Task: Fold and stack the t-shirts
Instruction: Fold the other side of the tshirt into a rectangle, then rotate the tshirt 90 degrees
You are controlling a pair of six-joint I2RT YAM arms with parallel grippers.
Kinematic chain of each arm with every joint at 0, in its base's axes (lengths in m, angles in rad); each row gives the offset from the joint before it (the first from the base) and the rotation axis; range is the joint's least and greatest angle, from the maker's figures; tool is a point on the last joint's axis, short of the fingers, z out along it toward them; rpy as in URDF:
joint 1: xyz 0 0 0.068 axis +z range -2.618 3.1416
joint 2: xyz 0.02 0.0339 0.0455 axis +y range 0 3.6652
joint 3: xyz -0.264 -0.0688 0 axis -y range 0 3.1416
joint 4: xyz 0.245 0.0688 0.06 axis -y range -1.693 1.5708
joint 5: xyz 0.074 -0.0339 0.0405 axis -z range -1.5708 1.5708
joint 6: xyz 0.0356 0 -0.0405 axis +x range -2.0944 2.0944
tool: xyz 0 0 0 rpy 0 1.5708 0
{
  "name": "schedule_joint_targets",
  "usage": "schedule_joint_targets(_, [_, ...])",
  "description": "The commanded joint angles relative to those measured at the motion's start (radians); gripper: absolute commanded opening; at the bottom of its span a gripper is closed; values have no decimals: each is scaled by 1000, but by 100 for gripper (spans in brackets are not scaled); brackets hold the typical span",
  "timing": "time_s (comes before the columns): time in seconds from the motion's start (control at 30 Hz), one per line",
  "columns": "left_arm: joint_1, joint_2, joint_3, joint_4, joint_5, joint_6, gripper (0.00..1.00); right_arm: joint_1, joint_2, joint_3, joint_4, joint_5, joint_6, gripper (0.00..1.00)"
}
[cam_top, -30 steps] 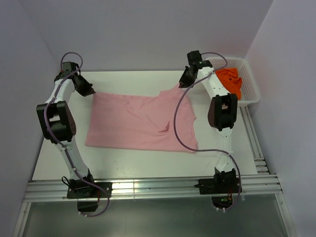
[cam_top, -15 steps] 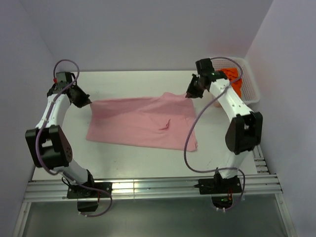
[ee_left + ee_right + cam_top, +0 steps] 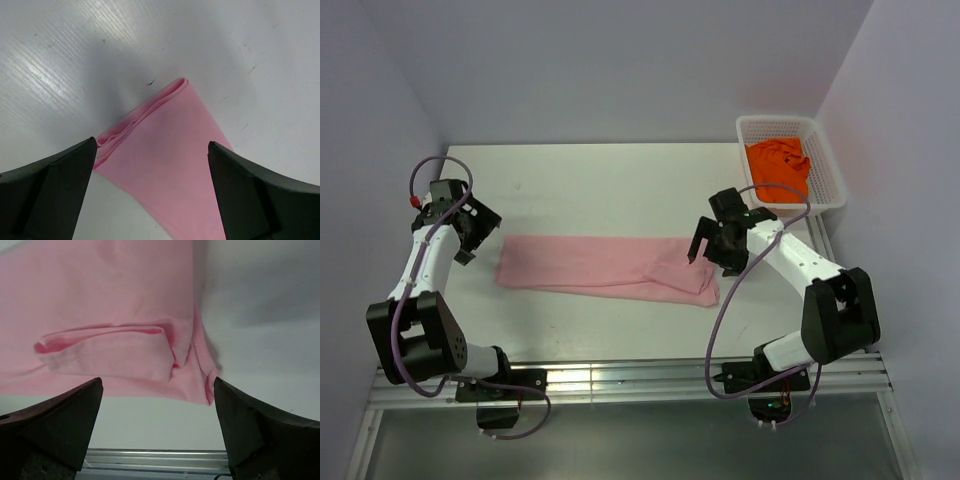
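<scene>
Both sets of jaws stand wide apart with nothing between them. We see the left gripper [image 3: 472, 230] at the left end of the pink t-shirt [image 3: 605, 265] and the right gripper [image 3: 705, 246] over its right end. A second ago each was pinched on a far corner of the shirt, which then lay spread broad across the table [image 3: 600, 180]. Half a second ago the far edge was already being drawn toward the near side. Now the cloth lies released as a long, narrow band across the middle of the table, doubled over on itself.

From the left wrist we look down on a folded corner with its layered edge showing. From the right wrist we see a creased sleeve tucked into the fold. Whether the fingertips brush the cloth we cannot tell from these views.

The orange t-shirt [image 3: 778, 165] sits bunched in the white basket [image 3: 828, 170] at the far right corner, as before.
</scene>
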Motion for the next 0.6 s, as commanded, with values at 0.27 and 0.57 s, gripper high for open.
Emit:
schedule_joint_targets(0.27, [5, 75, 108, 76, 98, 0, 94, 4, 8, 217, -88, 63, 33, 99])
schedule_joint_targets(0.57, [5, 238, 126, 106, 238, 82, 83, 11, 23, 8, -72, 133, 137, 86])
